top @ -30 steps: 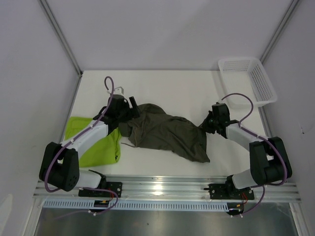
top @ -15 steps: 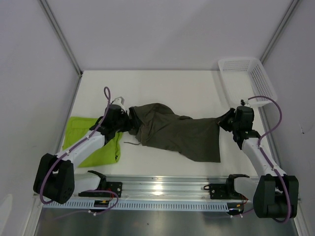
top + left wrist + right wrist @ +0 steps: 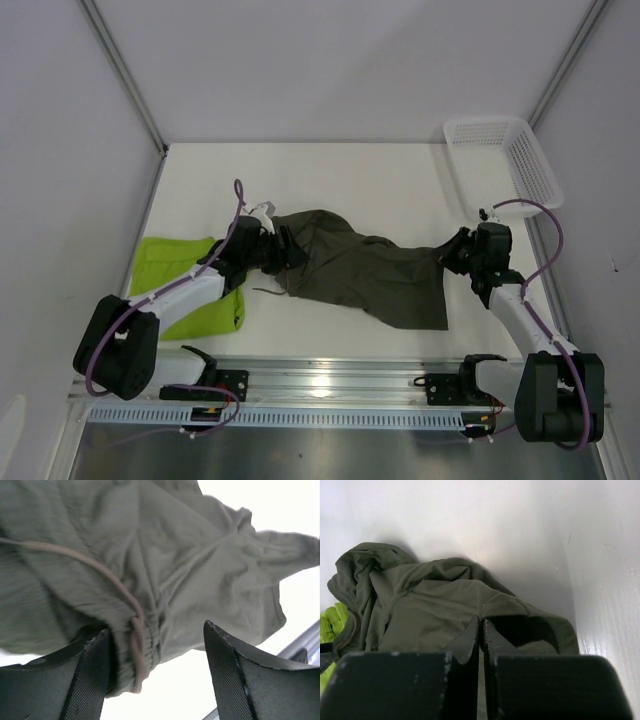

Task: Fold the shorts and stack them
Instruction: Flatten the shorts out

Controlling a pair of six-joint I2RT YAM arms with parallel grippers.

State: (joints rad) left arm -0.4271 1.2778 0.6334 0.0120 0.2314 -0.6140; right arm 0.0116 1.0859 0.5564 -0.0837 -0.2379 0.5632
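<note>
The dark olive-grey shorts (image 3: 350,270) lie stretched across the middle of the table. My left gripper (image 3: 285,250) is at their left end. In the left wrist view it (image 3: 156,627) is open, with the bunched waistband (image 3: 145,645) and its tan drawstring (image 3: 100,572) between the fingers, against the left one. My right gripper (image 3: 452,255) is at the right end. In the right wrist view it (image 3: 481,620) is shut on a raised hem of the olive shorts (image 3: 430,605). The lime green shorts (image 3: 165,262) lie flat at the left, partly under my left arm.
A white mesh basket (image 3: 535,170) stands at the back right corner of the table. Grey walls close in the left and right sides. The metal rail with the arm bases (image 3: 330,380) runs along the near edge.
My right gripper swung right with the hem, stretching the olive shorts out. My left gripper pushed right onto the waistband and its jaws narrowed a little.
</note>
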